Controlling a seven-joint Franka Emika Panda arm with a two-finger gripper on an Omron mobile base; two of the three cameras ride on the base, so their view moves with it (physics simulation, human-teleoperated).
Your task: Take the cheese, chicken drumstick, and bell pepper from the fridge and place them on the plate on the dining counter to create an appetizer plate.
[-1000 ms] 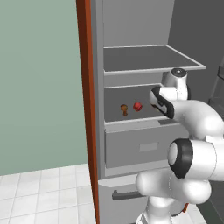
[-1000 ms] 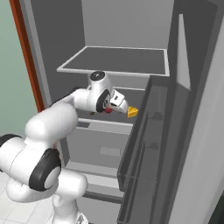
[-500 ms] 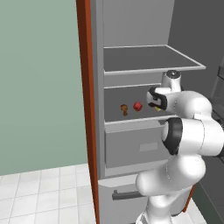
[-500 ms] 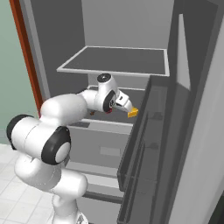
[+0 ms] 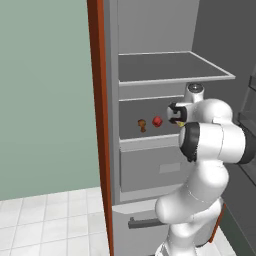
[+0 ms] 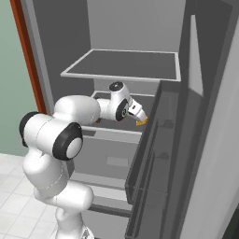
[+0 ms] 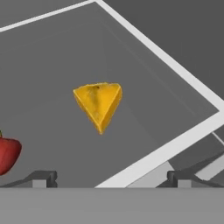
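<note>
1. The arm has swung further into the fridge (image 5: 150, 75), so the first pick is set up.
2. On the middle shelf, left to right: chicken drumstick (image 5: 142, 125), bell pepper (image 5: 157, 121), cheese (image 7: 99, 104).
3. The end effector (image 7: 111, 178), fingers spread and empty, faces the cheese (probably not yet touching); nothing blocks it.

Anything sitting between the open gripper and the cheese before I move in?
Nothing: in the hand view, bare grey fridge shelf runs from the gripper up to the cheese. The bell pepper sits off to the side.
</note>
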